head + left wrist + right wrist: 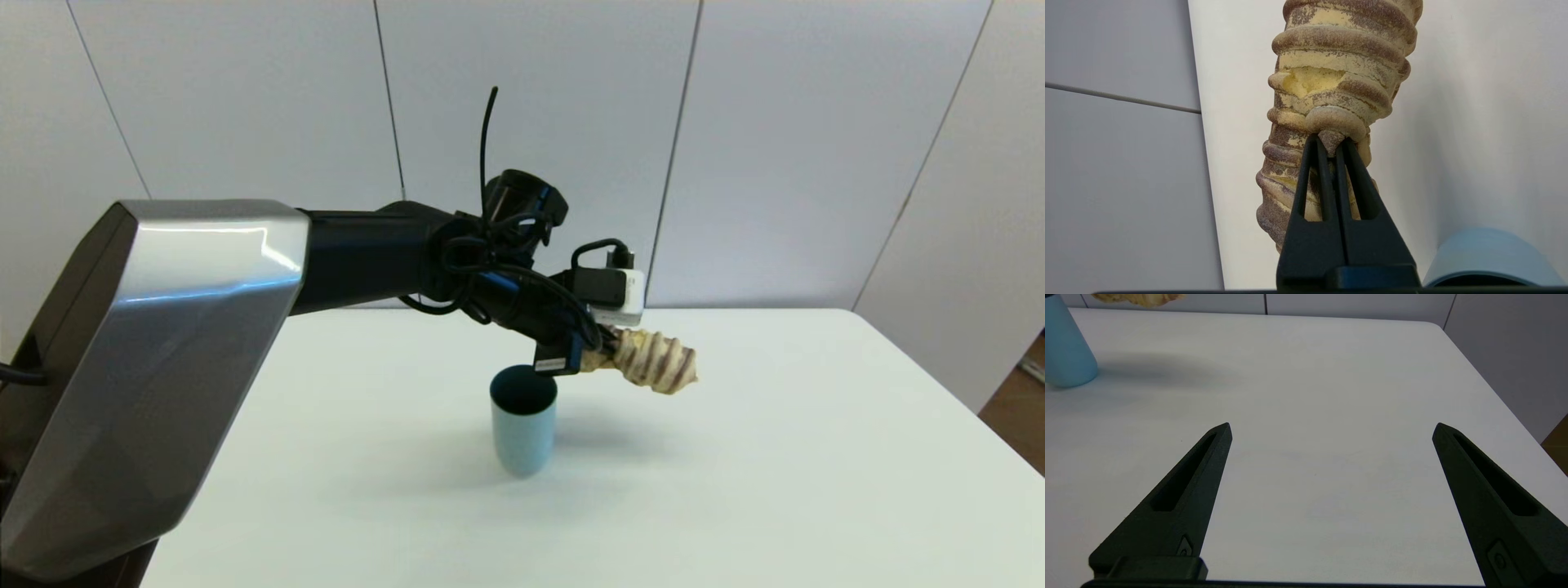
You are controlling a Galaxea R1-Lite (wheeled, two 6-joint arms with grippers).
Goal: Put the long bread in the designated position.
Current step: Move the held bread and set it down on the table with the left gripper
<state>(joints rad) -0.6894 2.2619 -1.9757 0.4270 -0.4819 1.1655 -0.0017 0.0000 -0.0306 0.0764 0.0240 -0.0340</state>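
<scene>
The left tool is clamped nearly closed on a thin ridge of the oblong tan loaf of long bread with dark brown crosswise stripes, held in the air above the white counter, just beside the light blue cylindrical cup. Risk: so shallow a pinch may tear the crust, dropping the loaf onto the cup. The left arm reaches out roughly level. The right tool sits low over the counter, spread wide and empty.
</scene>
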